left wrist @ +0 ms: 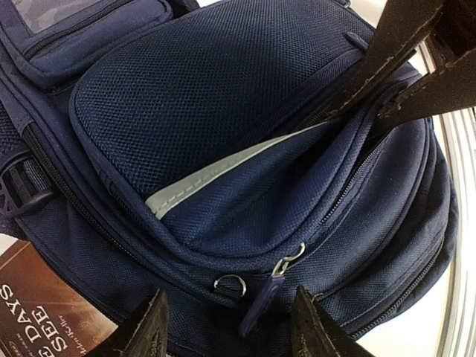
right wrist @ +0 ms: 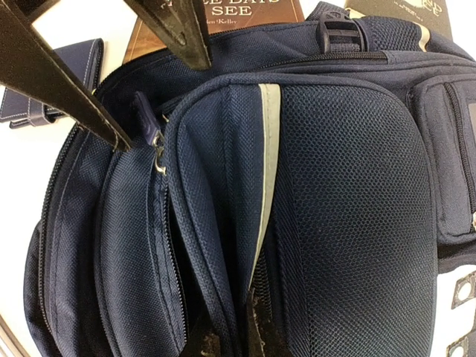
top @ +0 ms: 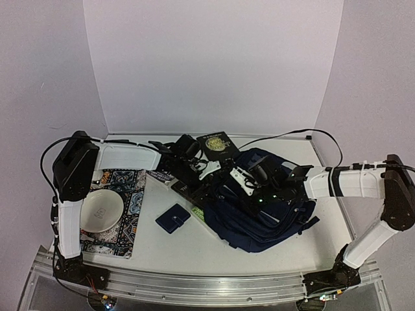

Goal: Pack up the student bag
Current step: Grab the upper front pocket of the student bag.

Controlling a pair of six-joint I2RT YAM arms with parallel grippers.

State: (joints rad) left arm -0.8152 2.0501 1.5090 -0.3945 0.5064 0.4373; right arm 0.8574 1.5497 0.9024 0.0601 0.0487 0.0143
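Clamps right end effector point(right wrist: 236, 320) on a pocket edge point(right wrist: 264, 186) of the student bag point(top: 259, 220) (right of centre on the table point(top: 194, 249)), likely holding it taut, and poises left end effector point(left wrist: 230, 294) open over the zip pull point(left wrist: 258, 306).

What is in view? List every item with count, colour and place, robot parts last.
bag: one, navy, centre-right of table
wallet: one, navy, left of bag
bowl: one, white, on mat
mat: one, patterned, table's left side
black book: one, gold emblem, behind bag
brown book: one, beside bag
green item: one, between wallet and bag, unidentifiable
table: one, white
left gripper: one, black, open around bag's zipper pull
right gripper: one, black, shut on bag's pocket edge
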